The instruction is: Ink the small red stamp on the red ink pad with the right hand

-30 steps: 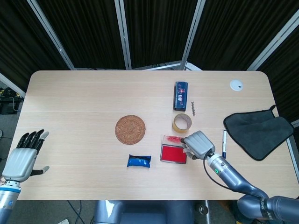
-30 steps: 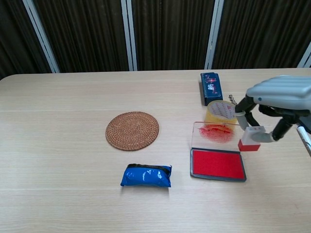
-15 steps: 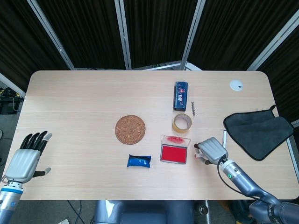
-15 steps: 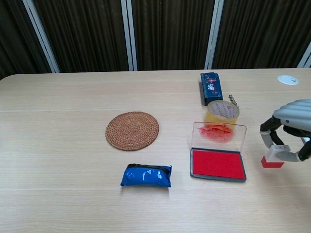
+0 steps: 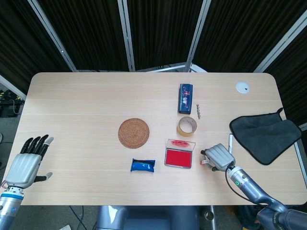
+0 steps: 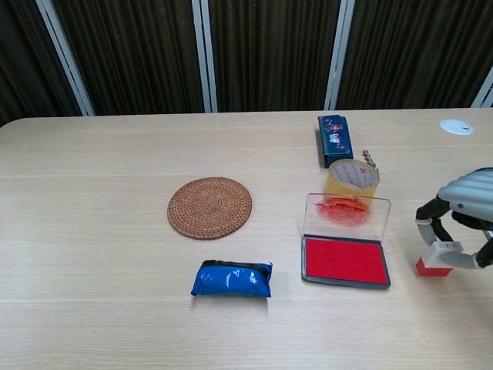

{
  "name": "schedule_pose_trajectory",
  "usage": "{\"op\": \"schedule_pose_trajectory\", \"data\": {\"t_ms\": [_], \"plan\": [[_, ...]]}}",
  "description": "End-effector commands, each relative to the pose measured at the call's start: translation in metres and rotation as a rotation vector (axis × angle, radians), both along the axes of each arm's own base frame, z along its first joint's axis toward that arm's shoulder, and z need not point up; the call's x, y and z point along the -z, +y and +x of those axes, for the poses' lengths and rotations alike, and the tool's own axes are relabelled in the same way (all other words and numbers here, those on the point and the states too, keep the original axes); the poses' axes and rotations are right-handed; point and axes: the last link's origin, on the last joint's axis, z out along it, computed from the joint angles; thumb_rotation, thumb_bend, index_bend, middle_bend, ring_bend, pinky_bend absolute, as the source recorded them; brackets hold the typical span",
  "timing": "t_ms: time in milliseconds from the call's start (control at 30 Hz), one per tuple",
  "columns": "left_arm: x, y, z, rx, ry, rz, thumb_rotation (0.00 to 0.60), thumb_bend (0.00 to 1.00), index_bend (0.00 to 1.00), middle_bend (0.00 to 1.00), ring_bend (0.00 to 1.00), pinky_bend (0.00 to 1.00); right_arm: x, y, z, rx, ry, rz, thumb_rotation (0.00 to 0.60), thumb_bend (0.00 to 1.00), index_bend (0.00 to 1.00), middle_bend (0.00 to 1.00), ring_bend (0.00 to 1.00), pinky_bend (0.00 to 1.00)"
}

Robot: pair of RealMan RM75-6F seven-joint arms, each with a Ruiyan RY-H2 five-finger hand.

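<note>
Gripping the small red stamp low over the tabletop, the right hand sits just right of the red ink pad, so inking means moving left.

I'm seeing both views evenly and brightly lit from overhead, the pale desk reading clean with only faint, short shadows under things. The dark curtains behind are soaking up light. The ink pad's clear lid is catching mild glare. Focus is holding sharp; the head view is bending slightly at its edges.
</note>
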Motion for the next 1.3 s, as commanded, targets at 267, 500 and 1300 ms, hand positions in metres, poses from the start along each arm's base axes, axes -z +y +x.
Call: {"op": "schedule_pose_trajectory", "data": {"t_ms": [267,500,1300], "plan": [[0.000,0.000,0.000,0.001,0.002,-0.001,0.600,0.00,0.00,0.00,0.00,0.00,0.001,0.000,-0.005,0.020,0.011,0.003,0.600,0.46,0.48,0.56,0.89,1.00],[0.001,0.000,0.000,0.000,0.005,-0.005,0.600,0.00,0.00,0.00,0.00,0.00,0.001,0.000,-0.008,0.034,0.017,0.001,0.600,0.36,0.44,0.52,0.89,1.00],[0.000,-0.001,0.000,0.004,0.003,-0.002,0.600,0.00,0.00,0.00,0.00,0.00,-0.001,0.016,-0.006,0.014,-0.010,0.016,0.600,0.25,0.42,0.49,0.89,1.00]]}}
